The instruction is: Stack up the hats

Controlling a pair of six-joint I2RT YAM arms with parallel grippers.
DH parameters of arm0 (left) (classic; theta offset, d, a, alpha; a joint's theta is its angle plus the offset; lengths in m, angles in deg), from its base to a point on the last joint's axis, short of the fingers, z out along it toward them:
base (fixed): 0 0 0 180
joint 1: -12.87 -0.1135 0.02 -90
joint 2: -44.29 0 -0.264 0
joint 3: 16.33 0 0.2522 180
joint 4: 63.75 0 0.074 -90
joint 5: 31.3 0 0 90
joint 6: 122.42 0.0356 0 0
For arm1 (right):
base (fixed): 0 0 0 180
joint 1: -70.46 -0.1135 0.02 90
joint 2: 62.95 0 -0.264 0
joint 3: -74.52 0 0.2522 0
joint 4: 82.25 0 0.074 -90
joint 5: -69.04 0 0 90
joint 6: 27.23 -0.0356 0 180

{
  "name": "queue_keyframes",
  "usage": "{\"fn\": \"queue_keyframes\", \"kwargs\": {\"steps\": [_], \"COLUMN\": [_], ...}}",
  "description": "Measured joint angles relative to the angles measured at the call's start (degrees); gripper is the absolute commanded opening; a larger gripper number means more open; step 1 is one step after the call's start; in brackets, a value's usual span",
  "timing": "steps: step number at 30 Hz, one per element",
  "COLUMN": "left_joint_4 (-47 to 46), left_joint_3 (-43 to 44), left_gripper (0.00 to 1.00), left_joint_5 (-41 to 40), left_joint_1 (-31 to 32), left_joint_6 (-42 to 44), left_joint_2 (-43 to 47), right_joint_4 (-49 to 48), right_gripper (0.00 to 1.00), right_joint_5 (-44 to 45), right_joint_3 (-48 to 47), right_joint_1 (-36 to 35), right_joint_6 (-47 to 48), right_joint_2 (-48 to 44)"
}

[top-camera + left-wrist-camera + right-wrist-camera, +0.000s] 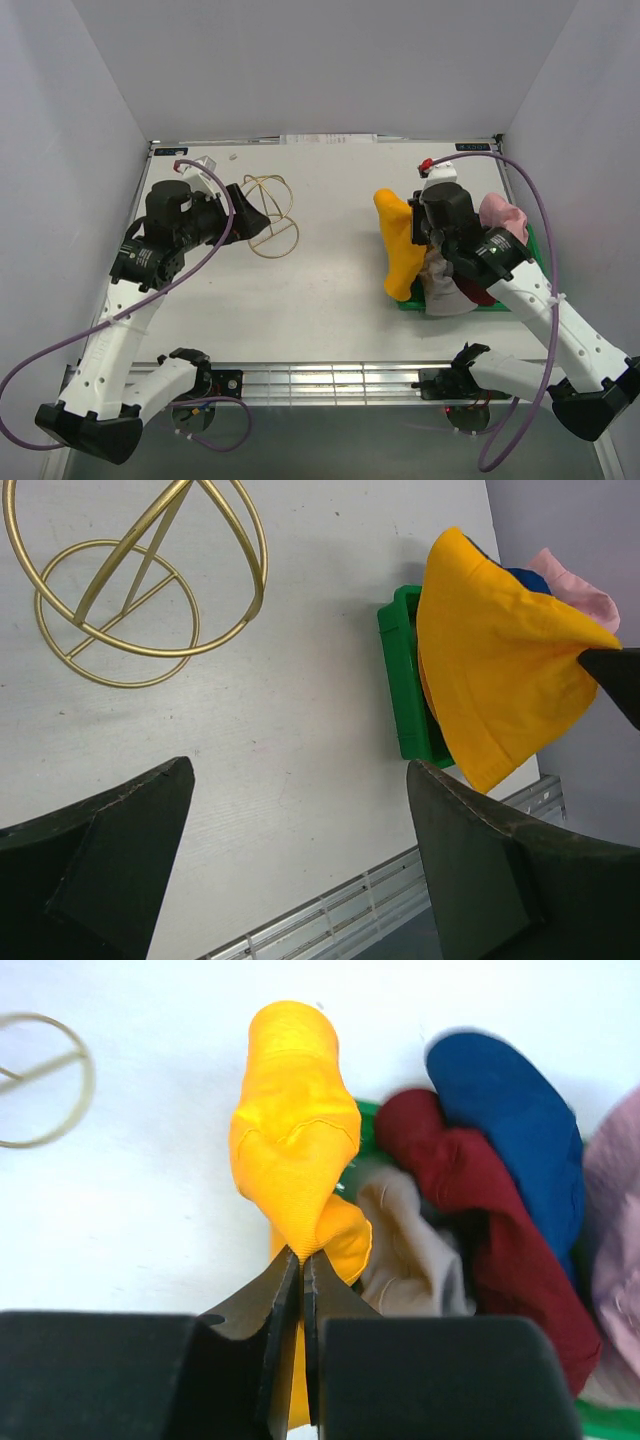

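Observation:
My right gripper (418, 228) (302, 1256) is shut on the yellow hat (397, 243) (292, 1130) and holds it lifted, hanging over the left edge of the green tray (412, 302). The yellow hat also shows in the left wrist view (500, 655). The grey hat (445, 290) (415, 1250), the dark red hat (480, 292) (480, 1200), the royal blue hat (515, 1120) and the pink hat (502, 216) (615, 1220) lie heaped in the tray. My left gripper (258, 215) (300, 810) is open and empty, next to the gold wire stand.
The gold wire-frame stand (270, 218) (140, 600) stands at the table's left middle. The tray's green wall shows in the left wrist view (400, 670). The table's metal front rail (320, 380) runs along the near edge. White walls close in the back and sides.

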Motion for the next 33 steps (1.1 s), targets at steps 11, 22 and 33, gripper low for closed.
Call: {"fn": "queue_keyframes", "kwargs": {"steps": [11, 22, 33], "left_joint_4": [-0.1, -1.8, -5.2], "left_joint_3": [3.1, 13.7, 23.0], "left_gripper": [0.93, 0.83, 0.80], "left_joint_5": [-0.5, -5.3, -10.3], "left_joint_1": [0.0, 0.0, 0.0], "left_joint_6": [-0.2, -2.3, -5.1], "left_joint_2": [-0.2, -3.2, -5.1], "right_joint_4": [-2.4, -14.5, -27.4], "right_gripper": [0.08, 0.08, 0.08], "right_joint_5": [-14.4, -28.6, -41.1], "right_joint_3": [-15.2, -30.9, -41.4], "right_joint_1": [0.0, 0.0, 0.0], "right_joint_6": [1.9, -2.7, -12.3], "right_joint_2": [1.5, 18.8, 36.2]}}
